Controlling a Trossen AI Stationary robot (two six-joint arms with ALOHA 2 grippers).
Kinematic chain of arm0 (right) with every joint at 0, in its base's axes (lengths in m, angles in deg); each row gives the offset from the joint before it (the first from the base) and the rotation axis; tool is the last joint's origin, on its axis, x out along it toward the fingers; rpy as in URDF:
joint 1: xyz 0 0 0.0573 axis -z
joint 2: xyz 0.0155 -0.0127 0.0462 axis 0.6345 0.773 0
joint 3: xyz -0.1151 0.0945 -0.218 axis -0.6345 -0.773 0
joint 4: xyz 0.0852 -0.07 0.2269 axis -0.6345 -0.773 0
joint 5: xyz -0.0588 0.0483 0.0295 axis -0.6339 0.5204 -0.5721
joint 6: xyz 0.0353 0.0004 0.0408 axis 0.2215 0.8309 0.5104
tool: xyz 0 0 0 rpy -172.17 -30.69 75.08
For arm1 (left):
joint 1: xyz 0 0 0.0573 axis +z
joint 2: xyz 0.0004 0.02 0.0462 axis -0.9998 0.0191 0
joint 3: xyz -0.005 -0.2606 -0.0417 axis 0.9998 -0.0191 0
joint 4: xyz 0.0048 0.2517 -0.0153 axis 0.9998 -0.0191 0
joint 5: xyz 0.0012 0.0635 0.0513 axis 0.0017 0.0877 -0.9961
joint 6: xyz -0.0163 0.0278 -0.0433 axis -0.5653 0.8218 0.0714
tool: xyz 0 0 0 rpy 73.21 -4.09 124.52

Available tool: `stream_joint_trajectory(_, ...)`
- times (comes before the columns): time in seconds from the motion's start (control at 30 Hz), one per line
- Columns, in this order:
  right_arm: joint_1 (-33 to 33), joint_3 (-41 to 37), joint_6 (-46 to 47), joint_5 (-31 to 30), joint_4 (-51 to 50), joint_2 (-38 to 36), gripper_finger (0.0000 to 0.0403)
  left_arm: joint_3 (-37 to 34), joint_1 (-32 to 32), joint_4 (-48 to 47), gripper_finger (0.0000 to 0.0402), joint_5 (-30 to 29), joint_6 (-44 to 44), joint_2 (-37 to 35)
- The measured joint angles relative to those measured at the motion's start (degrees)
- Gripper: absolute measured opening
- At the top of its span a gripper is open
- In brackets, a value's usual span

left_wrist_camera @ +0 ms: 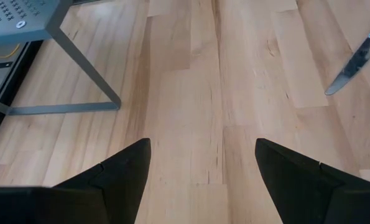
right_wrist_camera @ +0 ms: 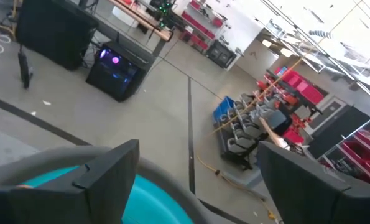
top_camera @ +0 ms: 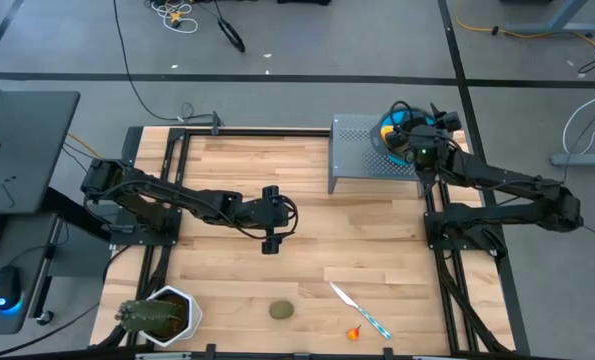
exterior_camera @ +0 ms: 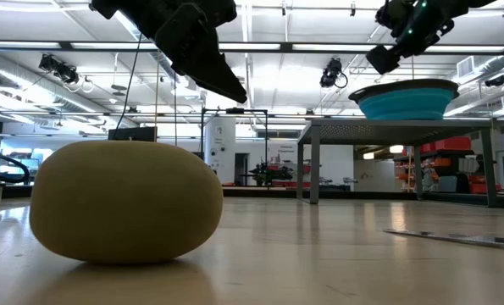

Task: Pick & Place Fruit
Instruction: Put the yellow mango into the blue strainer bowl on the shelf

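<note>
The olive-brown roundish fruit lies near the wooden table's front edge, long axis across it. The left gripper hovers mid-table, fingers spread, empty. The right gripper, fingers apart, holds nothing above the blue bowl on the grey perforated metal stand.

an olive-brown roundish fruit lies on the table's near edge, a small orange-red object nearby.
</note>
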Motion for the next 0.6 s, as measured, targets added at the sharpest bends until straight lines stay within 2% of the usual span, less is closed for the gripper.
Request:
stream_joint_trajectory(0.17, -1.86, 0.00, -0.01, 0.03, 1.68, -0.04, 0.0336, 0.00, -0.01, -0.04, 0.0295, 0.00, 0.00, 0.00)
stream_joint_trajectory(0.3, -4.52, 0.00, 1.68, 4.83, 1.42, -0.04, 0.0334, 0.00, 0.01, -0.16, 0.0295, 0.00, 0.00, 0.00)
stream_joint_trajectory(0.43, -7.05, 0.00, 7.58, 12.06, 1.15, -0.04, 0.0334, 0.00, -0.01, -0.51, 0.0295, 0.00, -0.17, 0.00)
stream_joint_trajectory(0.6, -7.33, 0.00, 20.62, 18.14, -2.50, -0.08, 0.0334, 0.00, 0.01, -0.57, 0.0295, 0.00, -0.52, 0.00)
